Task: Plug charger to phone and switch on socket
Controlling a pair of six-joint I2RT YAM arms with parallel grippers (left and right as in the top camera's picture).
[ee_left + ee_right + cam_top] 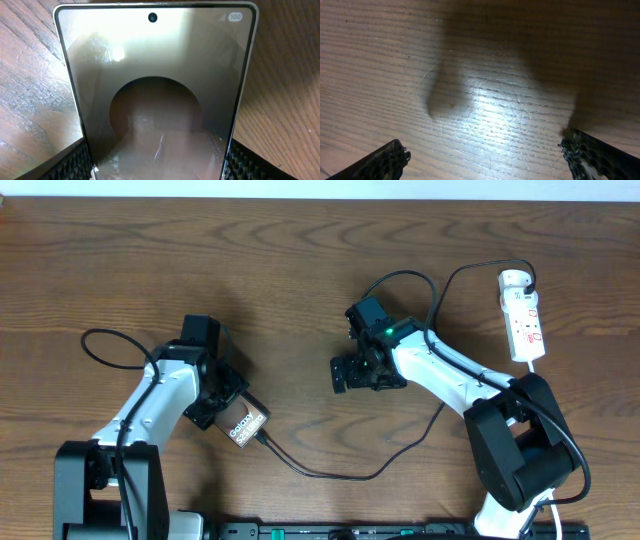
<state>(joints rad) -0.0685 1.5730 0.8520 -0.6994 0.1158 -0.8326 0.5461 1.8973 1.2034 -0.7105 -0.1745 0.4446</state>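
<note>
The phone (248, 425) lies low over the wooden table with its "Galaxy" lettering showing. My left gripper (224, 412) is shut on its sides. In the left wrist view the phone's screen (155, 75) fills the frame between my fingers (157, 167), with a "100" icon at its top corner. The charger cable (330, 475) meets the phone's near end, runs right under my right arm and goes up to the white plug (528, 278) in the white socket strip (526, 325). My right gripper (345, 373) is open and empty above bare wood (485, 155).
My right arm's own black cable (400, 277) loops above the wrist. Another loop of arm cable lies at the left (95, 340). A black rail (400, 532) runs along the table's front edge between the arm bases.
</note>
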